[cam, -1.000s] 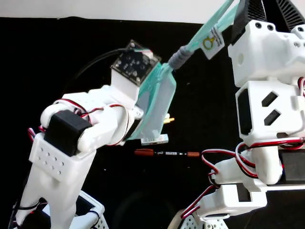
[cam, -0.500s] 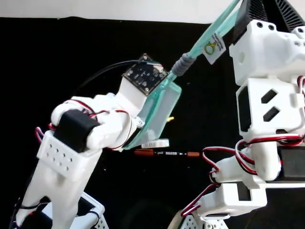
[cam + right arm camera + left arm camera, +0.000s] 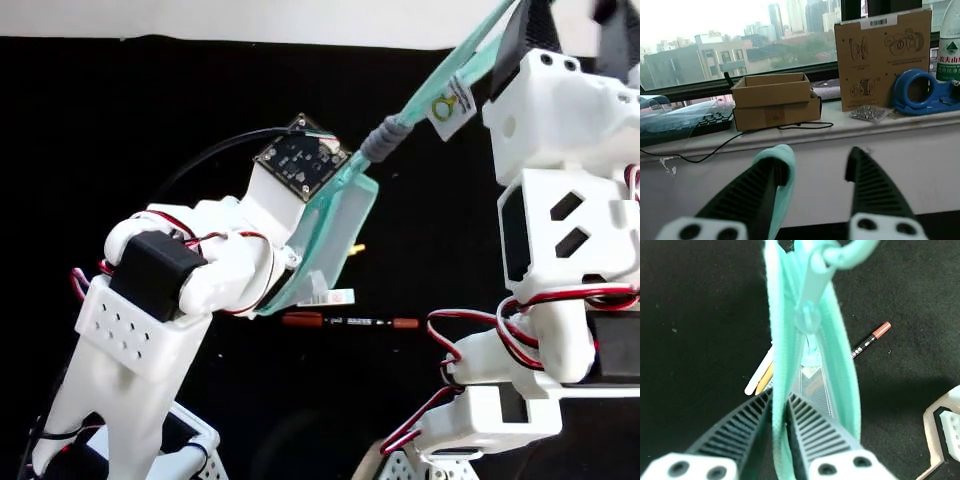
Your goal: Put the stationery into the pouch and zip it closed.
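— Grippers first: what is the left one doing?

— The left gripper (image 3: 780, 396) has its ribbed black fingers pressed together on one rim of a mint-green translucent zip pouch (image 3: 842, 375). The pouch hangs tilted, lifted off the black table (image 3: 150, 120), with its mouth gaping a little. A clear mint zip pull (image 3: 807, 320) sits at the end of the opening away from the fingers.

— And the stationery?

— A slim pen with red-brown ends and a dark barrel (image 3: 871, 340) lies flat on the table beneath the pouch, outside it. A white stick (image 3: 756, 377) and a yellow stick (image 3: 765, 379) show side by side against the pouch's wall. I cannot tell whether they are inside it or under it.

— Where is the other arm?

— Farther off and higher. A mint-green strap (image 3: 468, 48) runs straight from the pouch's upper corner up to the right gripper (image 3: 819, 152). Its two fingers stand apart, and the strap is draped over one of them. Behind it, on a window ledge, sit stacked brown cardboard boxes (image 3: 771, 100) and a blue tape dispenser (image 3: 920, 92).
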`<action>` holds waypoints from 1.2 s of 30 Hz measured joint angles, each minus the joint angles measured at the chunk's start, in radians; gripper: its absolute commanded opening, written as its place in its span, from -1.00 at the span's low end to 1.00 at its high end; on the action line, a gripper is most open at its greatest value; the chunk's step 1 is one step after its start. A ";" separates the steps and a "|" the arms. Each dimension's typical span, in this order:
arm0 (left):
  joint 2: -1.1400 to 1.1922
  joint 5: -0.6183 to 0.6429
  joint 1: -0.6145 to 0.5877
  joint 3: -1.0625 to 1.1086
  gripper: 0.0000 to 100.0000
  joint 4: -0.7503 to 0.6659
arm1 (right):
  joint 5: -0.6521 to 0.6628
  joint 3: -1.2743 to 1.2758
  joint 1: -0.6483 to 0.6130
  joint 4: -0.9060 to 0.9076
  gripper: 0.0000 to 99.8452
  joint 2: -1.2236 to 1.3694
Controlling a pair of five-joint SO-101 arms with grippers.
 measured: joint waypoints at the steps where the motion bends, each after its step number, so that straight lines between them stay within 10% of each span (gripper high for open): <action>1: 0.002 0.000 0.000 -0.011 -0.99 0.002 | 0.000 0.005 0.002 0.015 -0.34 0.008; 36: 0.305 -0.229 -0.002 -0.379 -0.99 0.020 | -0.002 0.029 0.008 0.138 -0.34 0.427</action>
